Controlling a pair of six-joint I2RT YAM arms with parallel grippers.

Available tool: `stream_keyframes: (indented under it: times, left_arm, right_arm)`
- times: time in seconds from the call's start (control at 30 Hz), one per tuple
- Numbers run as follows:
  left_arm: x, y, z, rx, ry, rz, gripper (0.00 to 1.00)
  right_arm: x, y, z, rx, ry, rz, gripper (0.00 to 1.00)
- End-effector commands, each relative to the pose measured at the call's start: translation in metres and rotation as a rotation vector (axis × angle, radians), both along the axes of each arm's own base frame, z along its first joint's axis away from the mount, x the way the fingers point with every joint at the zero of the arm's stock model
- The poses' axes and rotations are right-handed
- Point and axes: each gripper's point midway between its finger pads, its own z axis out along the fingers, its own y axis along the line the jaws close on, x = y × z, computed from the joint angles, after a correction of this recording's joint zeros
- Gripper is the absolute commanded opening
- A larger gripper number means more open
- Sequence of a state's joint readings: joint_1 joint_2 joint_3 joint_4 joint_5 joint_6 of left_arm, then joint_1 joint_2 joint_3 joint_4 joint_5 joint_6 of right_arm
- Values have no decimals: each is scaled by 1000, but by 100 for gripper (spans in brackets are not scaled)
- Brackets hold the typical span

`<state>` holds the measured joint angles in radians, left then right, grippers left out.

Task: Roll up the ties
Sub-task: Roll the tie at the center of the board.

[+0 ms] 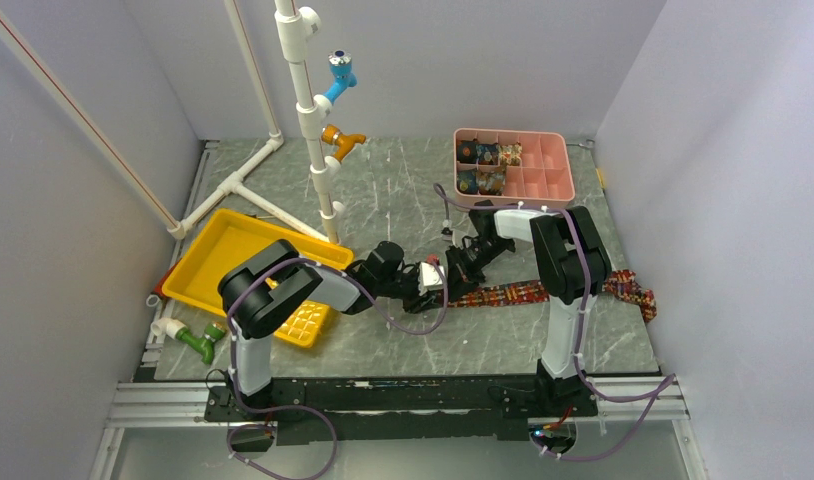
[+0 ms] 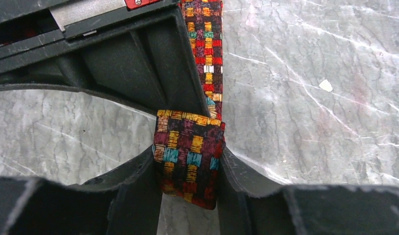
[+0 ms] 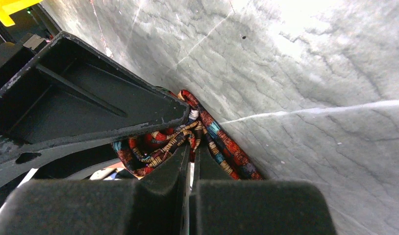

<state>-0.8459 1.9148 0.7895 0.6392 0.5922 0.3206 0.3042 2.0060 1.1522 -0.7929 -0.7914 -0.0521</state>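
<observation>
At the centre of the grey marbled table (image 1: 403, 200), the left gripper (image 2: 187, 171) is closing on the rolled end of a long red, gold and dark patterned fabric necktie (image 2: 190, 144), whose remainder trails flat rightward. The right gripper (image 3: 190, 147), fingers together, noses into the roll's coils.

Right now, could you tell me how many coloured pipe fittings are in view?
3: a blue fitting high on the white upright pipe, an orange fitting below it, a green fitting beside the yellow tray, front left. Others may be hidden.
</observation>
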Motion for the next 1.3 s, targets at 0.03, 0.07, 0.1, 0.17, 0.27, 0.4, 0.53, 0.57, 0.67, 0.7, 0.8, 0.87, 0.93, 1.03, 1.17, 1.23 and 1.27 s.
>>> stream_keyframes:
  times: [0.03, 0.07, 0.1, 0.17, 0.27, 0.4, 0.53, 0.57, 0.67, 0.7, 0.8, 0.87, 0.93, 1.03, 1.17, 1.23, 1.27]
  left_arm:
    - [-11, 17, -33, 107, 37, 12, 37]
    - [-11, 20, -35, 120, 43, 17, 34]
    - [-11, 22, -36, 134, 47, 24, 32]
    - [-10, 26, -39, 162, 55, 43, 29]
    - [-11, 33, -46, 212, 70, 57, 26]
    - [-12, 41, -54, 272, 87, 67, 26]
    - [-14, 46, -57, 308, 87, 66, 25]
    - [-14, 46, -58, 314, 86, 66, 25]
    - [-14, 46, -59, 329, 86, 66, 26]
    - [-14, 46, -60, 335, 86, 68, 26]
    - [-16, 46, -62, 351, 94, 67, 26]
    - [-17, 45, -62, 354, 93, 64, 26]
    - [-18, 44, -62, 357, 93, 64, 26]
    - [-18, 43, -61, 357, 97, 67, 27]
    - [-20, 41, -62, 361, 97, 61, 27]
    - [-20, 41, -62, 364, 100, 60, 27]
    - [-20, 41, -62, 365, 100, 60, 28]
  right_arm:
    - [6, -12, -27, -74, -70, 45, 1]
    - [6, -10, -23, -62, -70, 46, 4]
    - [9, -10, -18, -53, -77, 45, 7]
    - [13, -11, -6, -37, -93, 36, 14]
    - [17, -20, 9, -20, -99, 18, 24]
    - [16, -35, 27, 31, -66, -18, 34]
    - [12, -40, 42, 86, -75, -38, 40]
    - [11, -38, 45, 103, -79, -41, 43]
    - [13, -28, 57, 174, -78, -67, 46]
    - [14, -24, 62, 196, -76, -77, 48]
    - [15, -14, 64, 222, -53, -83, 52]
    - [12, -9, 60, 219, -27, -78, 53]
    - [9, -5, 55, 216, -9, -71, 53]
    - [9, 0, 49, 204, -9, -65, 52]
    - [13, 2, 38, 172, -12, -53, 49]
    - [15, 1, 32, 154, -12, -49, 44]
    - [16, -1, 28, 136, -17, -43, 37]
